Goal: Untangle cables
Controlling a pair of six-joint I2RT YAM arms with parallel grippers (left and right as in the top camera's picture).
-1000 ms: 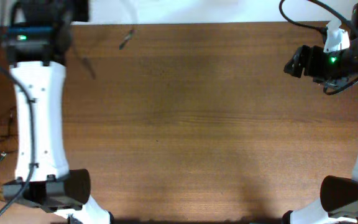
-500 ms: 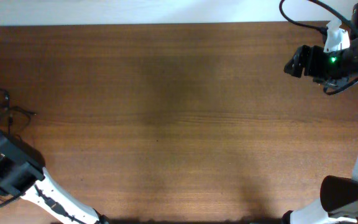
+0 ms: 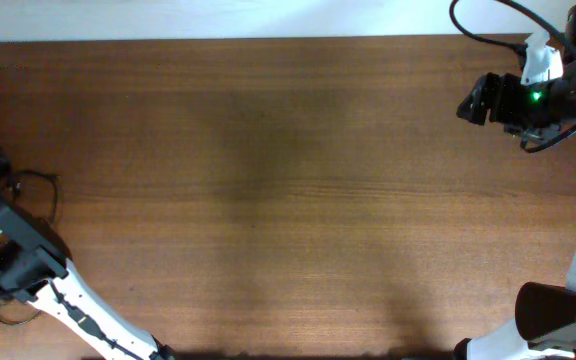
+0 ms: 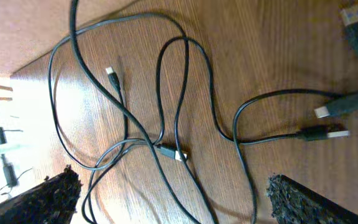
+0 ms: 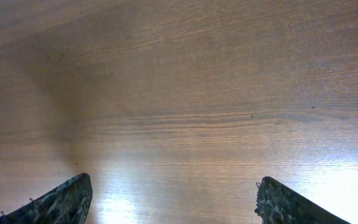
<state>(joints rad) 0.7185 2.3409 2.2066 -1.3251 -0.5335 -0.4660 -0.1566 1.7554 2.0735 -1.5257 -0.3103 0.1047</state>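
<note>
The cables (image 4: pixel 166 124) are thin black cords lying in a loose tangle on the wooden table, their loops crossing near the middle of the left wrist view. Small plug ends show at the centre (image 4: pixel 178 154), upper left (image 4: pixel 110 72) and right (image 4: pixel 331 132). My left gripper (image 4: pixel 173 199) hangs open above them, holding nothing, with strands running between its fingers (image 4: pixel 58 193). Overhead, the cables (image 3: pixel 30 187) show as faint loops at the table's left edge, beside the left arm (image 3: pixel 18 262). My right gripper (image 3: pixel 466 103) is at the far right, also open (image 5: pixel 173 205) over bare wood.
The wooden table (image 3: pixel 288 200) meets a white wall along its back edge. The table's left edge (image 4: pixel 36 59) runs close to the tangle. A thick black robot cable (image 3: pixel 488 30) loops above the right arm.
The left arm swung from the back-left corner down to the near-left edge. Its gripper went from shut to open. The cable loops at the left edge shifted slightly. The right arm stayed still.
</note>
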